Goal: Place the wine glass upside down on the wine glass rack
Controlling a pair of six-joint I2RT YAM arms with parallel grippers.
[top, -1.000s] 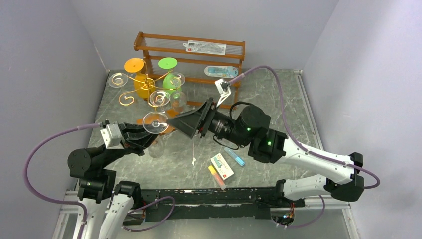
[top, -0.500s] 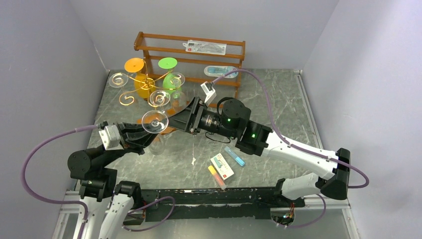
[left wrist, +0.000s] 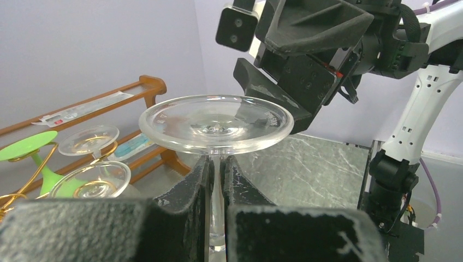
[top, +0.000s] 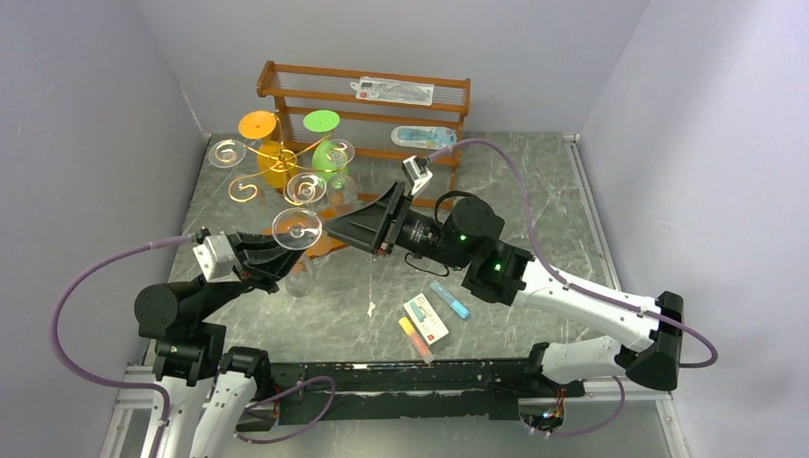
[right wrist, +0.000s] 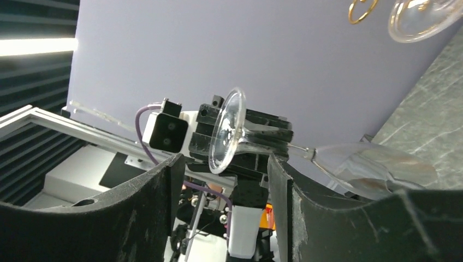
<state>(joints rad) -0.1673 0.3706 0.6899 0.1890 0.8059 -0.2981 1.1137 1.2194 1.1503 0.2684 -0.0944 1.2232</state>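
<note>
My left tool (left wrist: pixel 217 183) was clenched on the stem of the wine glass (top: pixel 297 229), foot upward, above the bench (top: pixel 534 191), just near of the wine glass rack (top: pixel 245 189). My right tool (top: pixel 348 227), jaws spread wide, had drawn slightly rightward since half a second before.

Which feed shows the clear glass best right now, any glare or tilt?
Left wrist: wine glass foot crisp, stem plain inside the left pincer. Right wrist: frame tilted, bright strip upper left, bowl faint. Top external: bowl nearly lost against the marbled table.
</note>
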